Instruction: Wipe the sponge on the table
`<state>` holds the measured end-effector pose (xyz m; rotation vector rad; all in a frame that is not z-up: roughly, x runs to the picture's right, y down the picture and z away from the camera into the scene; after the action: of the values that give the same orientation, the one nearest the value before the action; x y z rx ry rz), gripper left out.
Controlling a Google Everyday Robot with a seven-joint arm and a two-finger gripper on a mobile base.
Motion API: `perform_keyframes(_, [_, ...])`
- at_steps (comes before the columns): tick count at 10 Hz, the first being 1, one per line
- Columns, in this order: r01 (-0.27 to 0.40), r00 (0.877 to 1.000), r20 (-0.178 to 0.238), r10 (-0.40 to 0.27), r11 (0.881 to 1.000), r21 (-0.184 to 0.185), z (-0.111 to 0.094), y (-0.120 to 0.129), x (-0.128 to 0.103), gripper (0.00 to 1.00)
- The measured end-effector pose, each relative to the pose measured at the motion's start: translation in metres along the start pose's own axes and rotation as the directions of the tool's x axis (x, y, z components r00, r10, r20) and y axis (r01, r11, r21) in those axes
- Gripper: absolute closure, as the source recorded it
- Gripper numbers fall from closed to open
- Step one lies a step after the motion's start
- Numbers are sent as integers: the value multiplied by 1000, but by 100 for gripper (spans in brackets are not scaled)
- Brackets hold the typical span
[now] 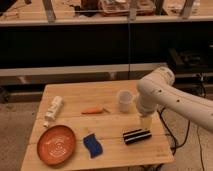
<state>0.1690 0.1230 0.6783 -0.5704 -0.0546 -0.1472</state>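
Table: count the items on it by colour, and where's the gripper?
Orange: 2 (plate, carrot-like stick)
White: 2 (cup, lumpy piece)
Blue: 1 (sponge)
Black: 1 (striped block)
Total: 6
The gripper is over the table's right side, close by the striped block.

We see a big white arm [180, 105] on the right side. It is thick, round and smooth, like a fat pipe. It has a rounded bend [156, 85] at the top, and there are a few small dark dots on that part. Below the bend the arm gets thinner. At its end is the gripper [145, 121], which looks pale and a bit yellow. It hangs over the right side of the table [112, 124].
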Motion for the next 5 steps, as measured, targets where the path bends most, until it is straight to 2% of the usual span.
perform_keyframes(2, [29, 1000, -3, -29, 1000, 5, 1, 0, -7, 20])
perform_keyframes(4, [38, 999, 12, -38, 999, 0, 7, 0, -29, 20])
perform_keyframes(5, [42, 999, 16, -42, 999, -1, 8, 1, -32, 20])
